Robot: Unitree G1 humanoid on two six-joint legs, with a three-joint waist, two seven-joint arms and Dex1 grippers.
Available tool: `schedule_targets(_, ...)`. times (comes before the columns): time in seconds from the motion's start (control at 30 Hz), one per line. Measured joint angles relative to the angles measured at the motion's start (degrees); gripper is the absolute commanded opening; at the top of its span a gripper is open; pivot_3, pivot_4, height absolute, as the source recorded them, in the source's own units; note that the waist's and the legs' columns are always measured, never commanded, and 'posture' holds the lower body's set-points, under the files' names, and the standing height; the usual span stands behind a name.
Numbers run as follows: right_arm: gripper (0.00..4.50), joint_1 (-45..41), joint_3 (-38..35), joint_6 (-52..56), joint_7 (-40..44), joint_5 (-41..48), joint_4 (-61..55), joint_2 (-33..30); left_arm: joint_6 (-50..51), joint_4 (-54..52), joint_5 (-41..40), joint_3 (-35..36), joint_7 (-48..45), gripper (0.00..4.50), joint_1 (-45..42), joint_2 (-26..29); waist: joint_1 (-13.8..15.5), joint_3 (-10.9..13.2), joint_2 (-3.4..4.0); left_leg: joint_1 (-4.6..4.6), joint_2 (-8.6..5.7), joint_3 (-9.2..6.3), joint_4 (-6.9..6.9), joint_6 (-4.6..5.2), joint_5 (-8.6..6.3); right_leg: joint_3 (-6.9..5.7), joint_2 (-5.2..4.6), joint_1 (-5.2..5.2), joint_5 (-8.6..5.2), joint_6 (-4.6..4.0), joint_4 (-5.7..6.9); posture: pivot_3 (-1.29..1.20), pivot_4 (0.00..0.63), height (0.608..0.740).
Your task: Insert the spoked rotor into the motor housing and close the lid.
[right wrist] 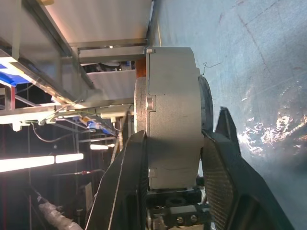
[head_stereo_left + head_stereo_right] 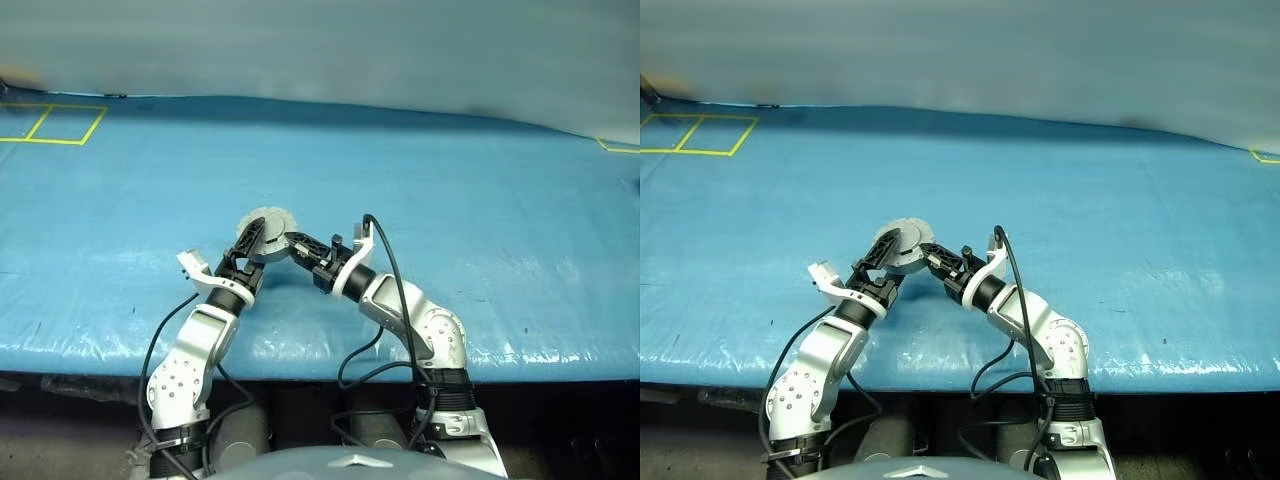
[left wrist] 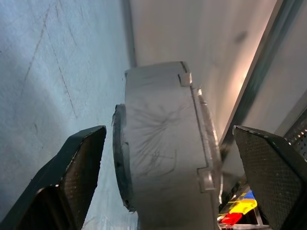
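Right end effector (image 1: 172, 163) clamps the closed motor housing (image 2: 266, 232) edge-on above the blue counter (image 2: 480, 200); left end effector (image 3: 168, 182) straddles it wide, fingers clear.

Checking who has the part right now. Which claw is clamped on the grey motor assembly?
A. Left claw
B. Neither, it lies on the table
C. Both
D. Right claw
D: the right claw pinches the motor housing between its fingers, while the left claw stands open around it.
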Motion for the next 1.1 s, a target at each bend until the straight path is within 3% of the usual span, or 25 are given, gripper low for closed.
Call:
schedule_targets(0.3, 1.22, 1.26, 1.86, -0.51, 0.20, 0.28, -0.01, -0.14, -0.84, 0.01, -1.49, -0.10, -0.34, 4.50, 0.03, 0.00, 0.12, 0.00, 0.00, -0.01, 0.00, 0.00, 0.02, 0.00, 0.00, 0.01, 0.00, 0.01, 0.00, 0.00, 0.00, 0.00, 0.150, 0.740)
schedule_targets(0.4, 1.22, 1.45, 2.67, -0.55, 0.21, 0.42, -0.01, -0.15, -0.72, 0.02, -2.56, -0.42, -0.28, 3.93, -0.70, 0.01, 0.12, 0.00, 0.00, 0.00, 0.00, 0.00, 0.03, 0.00, 0.00, 0.01, 0.00, 0.01, 0.00, 0.00, 0.00, 0.00, 0.150, 0.740)
schedule_targets(0.57, 1.22, 1.88, 3.36, -0.71, 1.11, 1.13, -0.55, -0.16, -0.93, 0.33, -4.60, -0.62, -0.22, 2.36, -1.10, 0.02, 0.13, 0.00, 0.00, -0.01, 0.00, -0.01, 0.04, 0.00, 0.00, 0.01, 0.00, 0.01, 0.00, 0.00, -0.01, 0.00, 0.150, 0.740)
schedule_targets(0.9, 1.22, 1.94, 3.83, -0.94, 6.55, -6.21, -2.19, -0.65, -2.35, -0.51, -6.58, -1.01, 2.18, 2.37, -1.32, 0.08, 0.19, 0.00, 0.00, 0.00, 0.00, -0.01, 0.04, 0.00, 0.00, 0.01, 0.02, 0.03, 0.00, 0.00, -0.01, 0.00, 0.150, 0.740)
schedule_targets(0.93, 1.93, 1.95, 3.85, -0.94, 7.37, -7.22, -2.54, -0.95, -2.65, -0.70, -6.41, -1.11, 2.60, 2.37, -1.43, 0.10, 0.20, 0.00, 0.00, 0.00, 0.00, -0.01, 0.04, 0.00, 0.00, 0.01, 0.02, 0.03, 0.00, 0.00, -0.01, 0.00, 0.150, 0.740)
schedule_targets(1.1, 3.54, 2.70, 1.84, -1.03, 10.84, -11.15, -8.66, -5.94, -4.82, 0.69, -3.39, 1.37, 4.66, 2.37, -4.42, 0.29, 0.66, 0.00, -0.01, 0.00, -0.01, -0.02, 0.09, 0.01, 0.01, 0.00, 0.05, 0.06, 0.01, 0.02, -0.02, 0.00, 0.150, 0.740)
